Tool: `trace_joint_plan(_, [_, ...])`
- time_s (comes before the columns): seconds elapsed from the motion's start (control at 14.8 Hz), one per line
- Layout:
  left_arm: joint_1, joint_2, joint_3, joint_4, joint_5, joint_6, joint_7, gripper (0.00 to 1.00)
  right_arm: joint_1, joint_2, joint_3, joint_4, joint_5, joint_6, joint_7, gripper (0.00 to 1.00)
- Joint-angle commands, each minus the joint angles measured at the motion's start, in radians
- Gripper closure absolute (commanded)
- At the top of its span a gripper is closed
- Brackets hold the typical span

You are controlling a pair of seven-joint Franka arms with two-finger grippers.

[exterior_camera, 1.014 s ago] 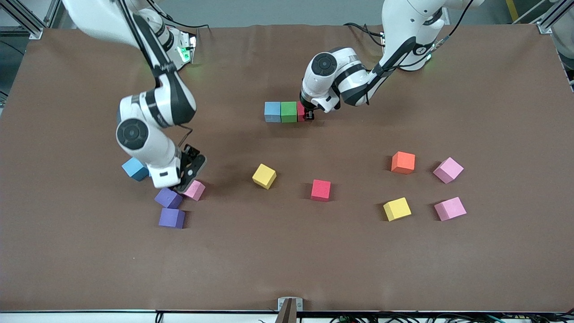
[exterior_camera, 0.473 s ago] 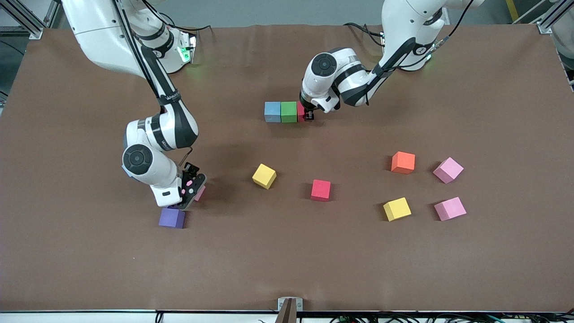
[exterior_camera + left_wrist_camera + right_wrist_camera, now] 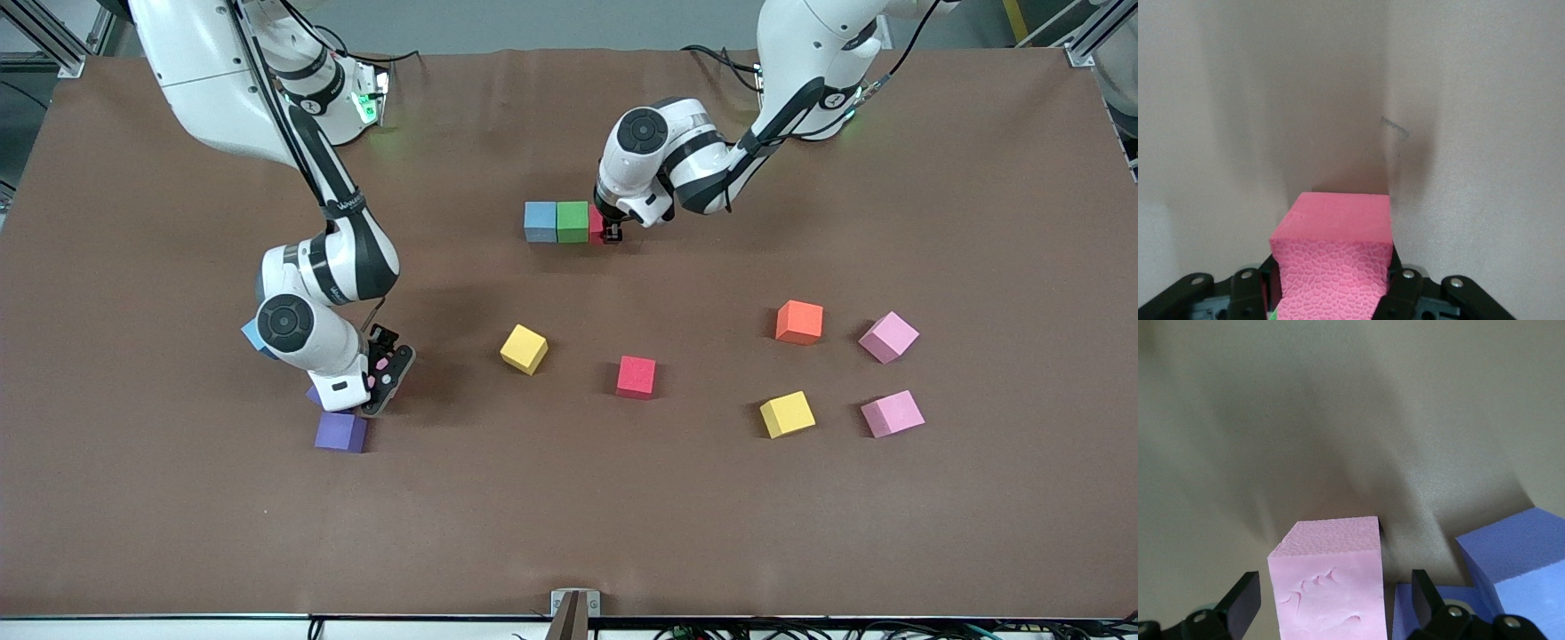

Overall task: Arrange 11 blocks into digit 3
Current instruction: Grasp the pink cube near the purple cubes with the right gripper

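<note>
A blue block and a green block sit touching in a row on the table. My left gripper is at the end of that row, shut on a red block that stands against the green one. My right gripper is low at the right arm's end of the table. Its open fingers straddle a pink block without touching it. Two purple blocks lie close beside it, and the front view shows one purple block whole.
Loose on the brown table: a yellow block, a red block, an orange block, two pink blocks and another yellow block. A blue block peeks out from under the right arm.
The right arm has come down over the pink block, which its hand now hides in the front view, along with most of one purple block. The left gripper has barely moved.
</note>
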Motion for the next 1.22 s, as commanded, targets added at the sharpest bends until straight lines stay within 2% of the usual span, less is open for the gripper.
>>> trace_joint_plan(0.0, [-0.009, 0.012, 0.014, 0.01, 0.042, 0.014, -0.067, 0.75, -0.017, -0.006, 0.017, -0.028, 0.018, 0.055, -0.044, 0.0])
trace_joint_plan(0.07, [-0.009, 0.012, 0.017, 0.012, 0.042, 0.014, -0.067, 0.75, -0.017, 0.003, 0.017, -0.032, 0.018, 0.069, -0.047, 0.0])
trace_joint_plan(0.14, [-0.011, 0.012, 0.017, 0.015, 0.042, 0.014, -0.067, 0.72, -0.016, 0.003, 0.017, -0.043, 0.018, 0.089, -0.047, 0.09])
trace_joint_plan(0.27, [-0.011, 0.012, 0.017, 0.015, 0.046, 0.013, -0.067, 0.6, -0.014, 0.003, 0.017, -0.048, 0.018, 0.097, -0.047, 0.43])
trace_joint_plan(0.34, [-0.011, 0.014, 0.017, 0.015, 0.046, 0.013, -0.067, 0.45, -0.013, 0.003, 0.017, -0.051, 0.018, 0.097, -0.047, 0.54])
trace_joint_plan(0.41, [-0.021, 0.014, 0.017, 0.015, 0.046, 0.013, -0.069, 0.21, -0.011, 0.003, 0.017, -0.051, 0.018, 0.094, -0.047, 0.62])
trace_joint_plan(0.47, [-0.028, 0.012, 0.017, 0.016, 0.046, 0.01, -0.069, 0.0, -0.007, 0.002, 0.017, -0.051, 0.018, 0.088, -0.044, 0.63])
trace_joint_plan(0.81, [-0.026, -0.012, 0.011, 0.053, 0.048, -0.114, -0.072, 0.0, 0.065, -0.05, 0.015, -0.067, 0.032, 0.037, 0.011, 0.64])
trace_joint_plan(1.15, [-0.035, -0.121, -0.015, 0.073, 0.048, -0.234, -0.135, 0.0, 0.173, -0.136, 0.015, -0.159, 0.034, 0.04, 0.311, 0.64])
